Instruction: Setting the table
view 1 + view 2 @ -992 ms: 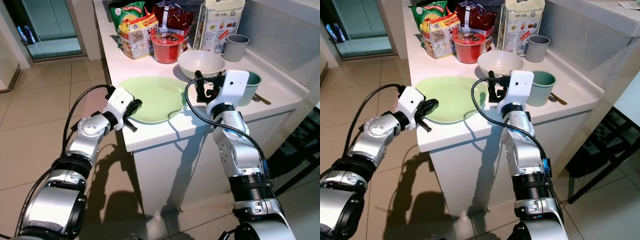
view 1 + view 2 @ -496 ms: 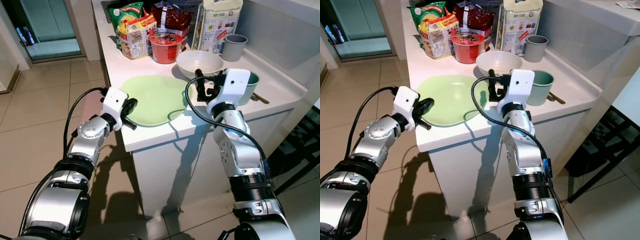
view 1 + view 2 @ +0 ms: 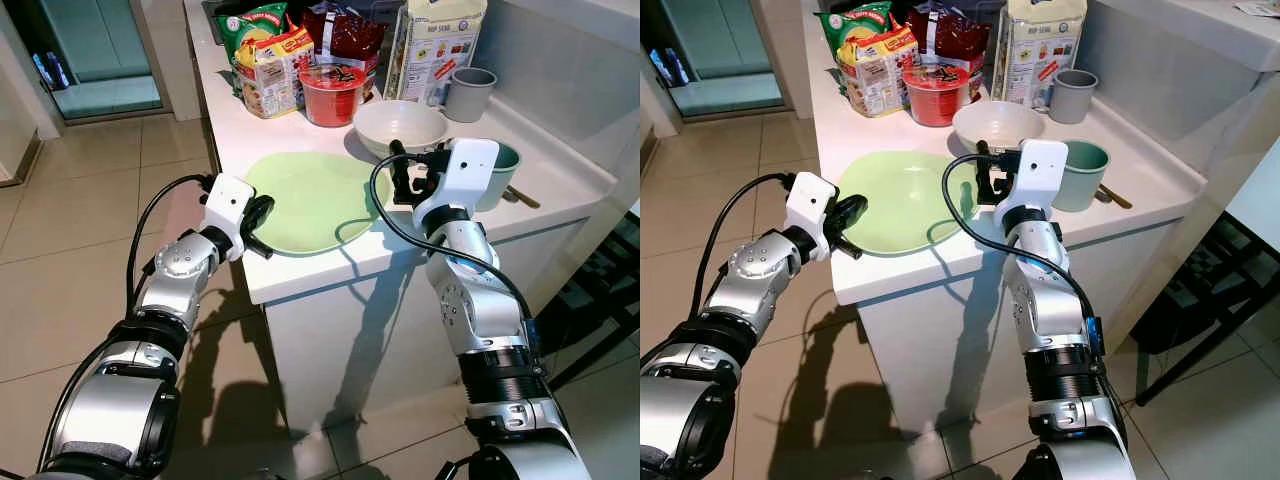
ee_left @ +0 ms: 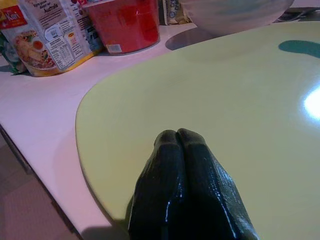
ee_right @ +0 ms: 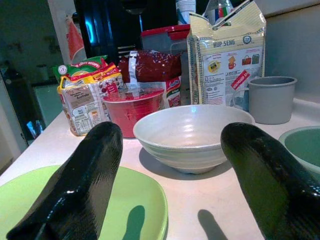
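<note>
Both eye views looked down from the robot's head onto the near corner of the white worktop [image 3: 300,275], the right eye set slightly aside, sharing the same scene. The left wrist view sat low and very close over the green plate [image 4: 235,100], facing the packets at the worktop's far edge. The right wrist view looked level and near at the white bowl [image 5: 192,132], sharing the plate's rim.

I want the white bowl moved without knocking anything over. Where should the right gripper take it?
Probably pinch the white bowl by its near rim, right gripper coming from the counter's front edge. It sits upright, and the open fingers already face that rim; red cup and packets crowd behind.
</note>
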### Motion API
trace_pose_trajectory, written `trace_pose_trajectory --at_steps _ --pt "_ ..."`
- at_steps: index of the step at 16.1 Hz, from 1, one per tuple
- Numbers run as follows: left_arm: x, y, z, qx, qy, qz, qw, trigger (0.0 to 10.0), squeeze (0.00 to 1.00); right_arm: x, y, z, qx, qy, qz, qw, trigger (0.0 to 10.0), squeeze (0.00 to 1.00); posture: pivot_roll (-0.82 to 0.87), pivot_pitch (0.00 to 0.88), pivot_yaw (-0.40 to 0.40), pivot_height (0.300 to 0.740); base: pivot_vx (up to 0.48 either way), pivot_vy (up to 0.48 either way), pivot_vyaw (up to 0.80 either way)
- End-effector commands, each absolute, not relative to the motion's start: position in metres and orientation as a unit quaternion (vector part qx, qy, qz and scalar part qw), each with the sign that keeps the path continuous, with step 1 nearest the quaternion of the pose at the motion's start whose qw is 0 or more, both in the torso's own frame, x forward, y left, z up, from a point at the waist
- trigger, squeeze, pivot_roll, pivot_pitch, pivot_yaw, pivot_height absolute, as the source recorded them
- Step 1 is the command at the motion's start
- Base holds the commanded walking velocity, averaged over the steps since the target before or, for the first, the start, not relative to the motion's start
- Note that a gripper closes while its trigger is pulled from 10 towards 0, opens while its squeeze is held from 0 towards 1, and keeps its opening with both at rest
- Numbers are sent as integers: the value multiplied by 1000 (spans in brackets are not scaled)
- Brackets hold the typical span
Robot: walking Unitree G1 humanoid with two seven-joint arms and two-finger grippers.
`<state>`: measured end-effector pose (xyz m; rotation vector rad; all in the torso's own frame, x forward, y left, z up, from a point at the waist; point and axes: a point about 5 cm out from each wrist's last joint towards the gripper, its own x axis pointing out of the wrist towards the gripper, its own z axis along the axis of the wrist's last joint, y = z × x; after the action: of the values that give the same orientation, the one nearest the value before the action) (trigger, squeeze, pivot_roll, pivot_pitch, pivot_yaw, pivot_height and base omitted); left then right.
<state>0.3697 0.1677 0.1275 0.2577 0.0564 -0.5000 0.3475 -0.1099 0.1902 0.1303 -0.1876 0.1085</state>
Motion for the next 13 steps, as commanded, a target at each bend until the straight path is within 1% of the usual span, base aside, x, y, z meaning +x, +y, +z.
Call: trace_pose_trajectory --at_steps 1,2,5,7,10,13 --pt "355 169 90 127 106 -254 953 10000 0 346 -112 188 71 -85 50 993 10000 0 49 0 33 740 0 0 0" --pt "355 169 90 128 107 -255 953 10000 0 346 -111 185 76 -74 53 993 10000 0 49 0 33 740 0 0 0" --pt "355 169 90 130 107 -255 952 10000 0 347 -113 161 132 0 64 989 10000 0 51 0 33 740 0 0 0" --pt "355 169 90 133 107 -256 952 10000 0 347 -116 152 162 25 54 985 10000 0 51 0 33 740 0 0 0" --pt "354 170 90 137 108 -257 951 10000 0 346 -117 147 240 58 54 968 10000 0 50 0 35 740 0 0 0" --pt "355 169 91 141 106 -259 950 10000 0 348 -118 137 268 84 53 958 10000 0 53 0 37 740 0 0 0"
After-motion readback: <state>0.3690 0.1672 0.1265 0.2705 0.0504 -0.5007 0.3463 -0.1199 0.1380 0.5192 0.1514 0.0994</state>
